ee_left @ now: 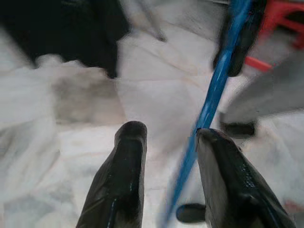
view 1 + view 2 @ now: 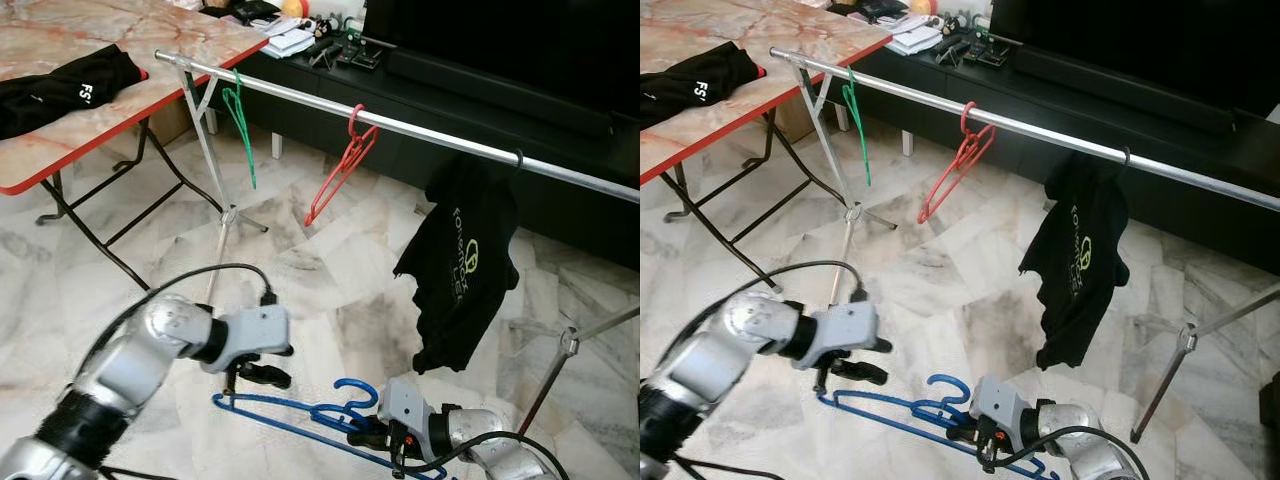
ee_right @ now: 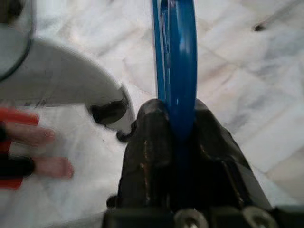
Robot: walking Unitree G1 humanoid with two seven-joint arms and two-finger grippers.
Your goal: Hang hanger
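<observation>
While the right gripper [image 2: 368, 432] pinches the blue hanger [image 2: 300, 415] near its hook, fingers pressed onto the plastic from both sides, the hanger is held low over the marble floor [image 2: 330, 290], its long bar running toward 9 o'clock. The left gripper [image 2: 262, 375] sits at that far end with fingers spread; the blue bar passes between them, close against one finger [image 1: 232, 190], and contact cannot be confirmed.

At 12 o'clock a metal clothes rail [image 2: 420, 133] crosses the scene on folding legs. On it hang a green hanger [image 2: 240, 120], a red hanger [image 2: 340, 170] and, toward 2 o'clock, a black T-shirt [image 2: 465, 270] on its own hanger. The T-shirt hangs just above the right arm.

At 10 o'clock stands a folding table [image 2: 120, 60] with a black garment [image 2: 60, 90] lying on it. A dark TV cabinet [image 2: 450, 110] runs behind the rail.
</observation>
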